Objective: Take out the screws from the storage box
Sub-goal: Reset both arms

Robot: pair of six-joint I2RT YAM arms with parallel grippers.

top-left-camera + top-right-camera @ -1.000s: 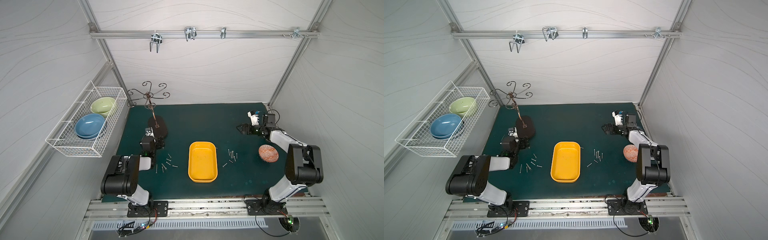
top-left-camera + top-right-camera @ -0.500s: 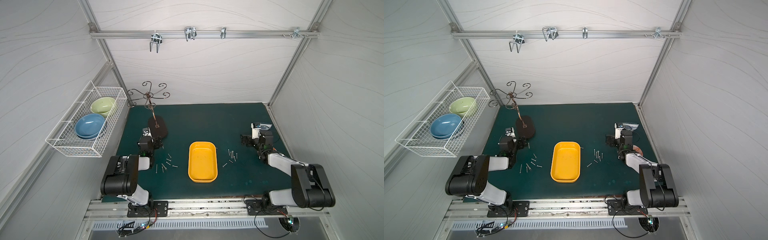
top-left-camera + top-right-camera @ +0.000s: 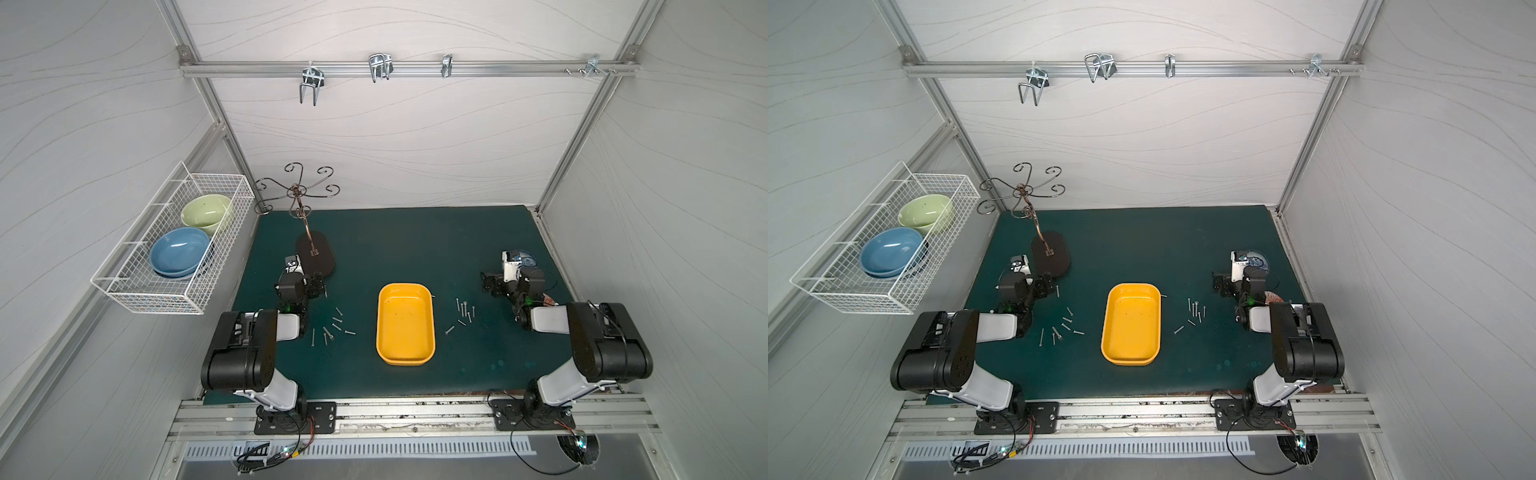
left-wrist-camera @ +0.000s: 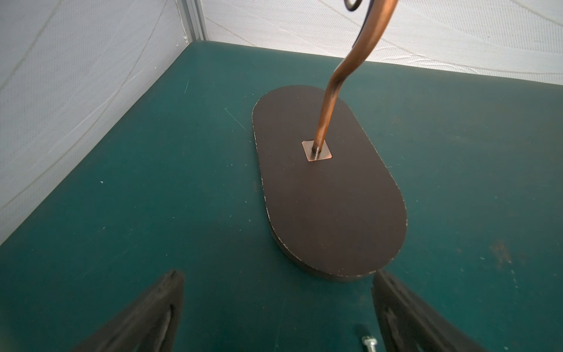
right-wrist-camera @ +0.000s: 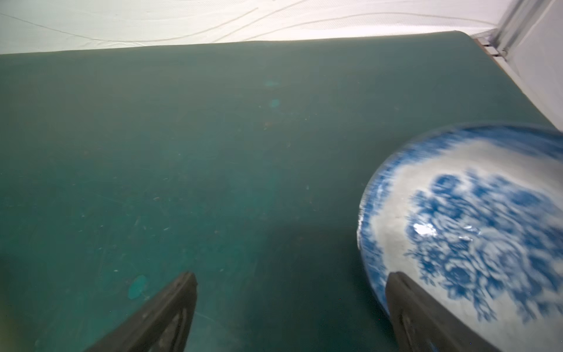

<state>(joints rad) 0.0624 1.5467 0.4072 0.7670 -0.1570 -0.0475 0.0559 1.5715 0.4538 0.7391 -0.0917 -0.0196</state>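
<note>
The storage box [image 3: 405, 324] [image 3: 1131, 324], a shallow yellow tray, lies mid-mat in both top views, its floor bare. Screws lie on the green mat: several to its left [image 3: 332, 326] [image 3: 1061, 326], several to its right [image 3: 463, 311] [image 3: 1196, 313], one by its far right corner [image 3: 432, 296]. My left gripper [image 3: 318, 286] [image 4: 277, 275] stands open low over the mat, just short of the stand's brown base [image 4: 329, 198]; one screw [image 4: 369, 341] lies by a finger. My right gripper [image 3: 490, 284] [image 5: 292, 277] stands open and empty over bare mat beside the blue-and-white bowl [image 5: 472, 228].
A copper hook stand [image 3: 301, 199] rises at the back left. A white wire basket [image 3: 174, 245] with two bowls hangs on the left wall. The blue-and-white bowl [image 3: 525, 261] sits by the right wall. A reddish patterned thing [image 3: 546, 300] peeks from under the right arm.
The right arm has folded back toward the front, its gripper coming slightly nearer, and it now covers the reddish bowl. The left gripper has barely shifted. Both stay open.
</note>
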